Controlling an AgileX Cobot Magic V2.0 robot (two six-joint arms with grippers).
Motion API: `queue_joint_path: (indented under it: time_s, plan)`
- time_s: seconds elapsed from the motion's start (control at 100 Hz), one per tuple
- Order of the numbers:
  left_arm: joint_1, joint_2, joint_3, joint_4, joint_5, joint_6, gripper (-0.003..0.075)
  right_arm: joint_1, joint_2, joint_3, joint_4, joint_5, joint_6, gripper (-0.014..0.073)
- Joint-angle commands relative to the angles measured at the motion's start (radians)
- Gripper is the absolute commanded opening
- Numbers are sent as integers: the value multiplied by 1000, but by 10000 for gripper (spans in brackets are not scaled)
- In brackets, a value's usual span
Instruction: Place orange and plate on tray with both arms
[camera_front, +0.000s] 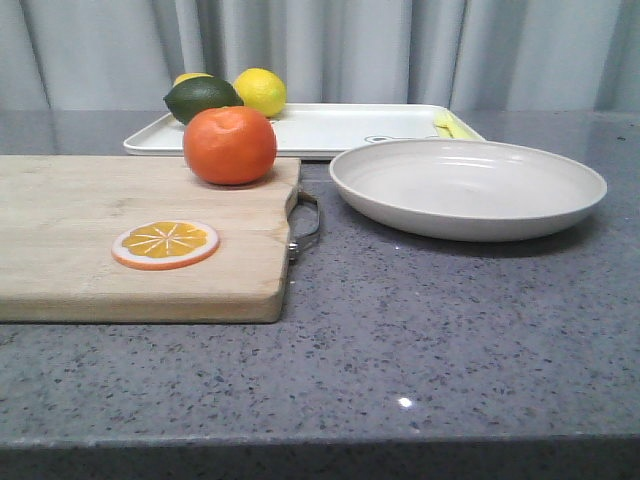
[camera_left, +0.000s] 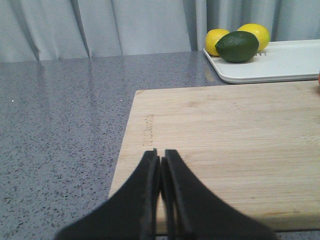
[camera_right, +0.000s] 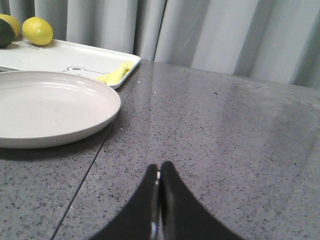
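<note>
Starting | left tool, right tool: both pressed together, empty | orange on cutting board; plate beside tray | spread first, grip plate by rim

Low frontal view, two wrist close-ups

2 lemons, 1 orange, 1 plate

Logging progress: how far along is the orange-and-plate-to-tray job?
Nothing done. The orange still sits on the cutting board; the plate rests on the counter before the tray. Left gripper and right gripper have jaws shut, empty. Both placements remain.
</note>
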Motion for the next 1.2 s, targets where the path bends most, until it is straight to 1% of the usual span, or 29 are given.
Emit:
queue_joint_path:
  time_s: [0.0,0.62,0.75,0.89,0.96,1.04,1.1,1.13,1.19]
  plan:
    - [-1,-33,8,-6,-87,0,-20,-7,-14,-21,-11,-77,3,-69]
    - [-1,-33,8,-6,-87,0,-20,-7,-14,-21,-11,-77,3,-69]
    - [-1,-33,8,-11,-127,0,-20,-7,-14,-21,-11,-91,3,-69]
    - [-1,-33,6,-81,-193,0,-20,-7,-14,-21,3,-117,3,-69]
    - [-1,-33,-1,-116,-195,0,-20,-7,-14,-24,37,-144,3,-69]
    - [-1,-31,-23,-186,-183,0,-20,-7,-14,-48,115,-139,3,-69]
    - [-1,-29,-68,-235,-134,0,-20,-7,-14,-87,189,-92,3,-69]
    - [-1,-22,-94,-242,-87,0,-20,-7,-14,-107,239,-63,3,-69]
    - [-1,-2,-149,-242,-25,0,-20,-7,-9,-158,307,31,3,-69]
